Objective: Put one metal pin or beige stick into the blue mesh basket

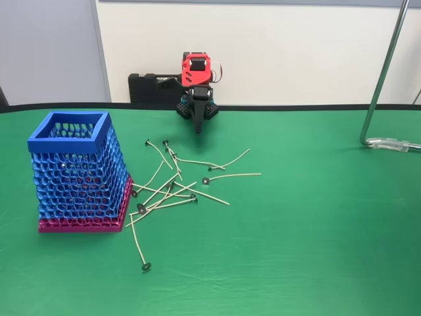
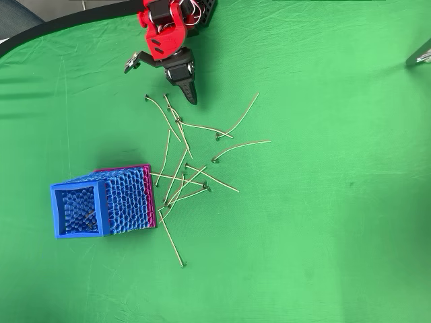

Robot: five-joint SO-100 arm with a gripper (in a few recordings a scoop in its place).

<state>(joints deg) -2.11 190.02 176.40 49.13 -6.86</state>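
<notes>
Beige sticks (image 1: 172, 186) lie scattered mid-bench beside the blue mesh basket (image 1: 77, 172), within easy reach; the claw (image 1: 198, 128) hangs closed and empty near the back edge.

We find both views evenly and brightly lit by soft, diffuse light. In the fixed view the blue mesh basket (image 1: 77, 172) throws only a faint shadow on the green worktop (image 1: 316, 237). In the overhead view a soft dark patch lies on the far side of the basket (image 2: 101, 200). The cloth (image 2: 323, 222) shows mild creases, brighter toward the far left. We note no glare. Focus is acceptable; the thin sticks (image 1: 231, 175) look slightly soft. The worktop's far edge curves at the overhead view's left corner.
</notes>
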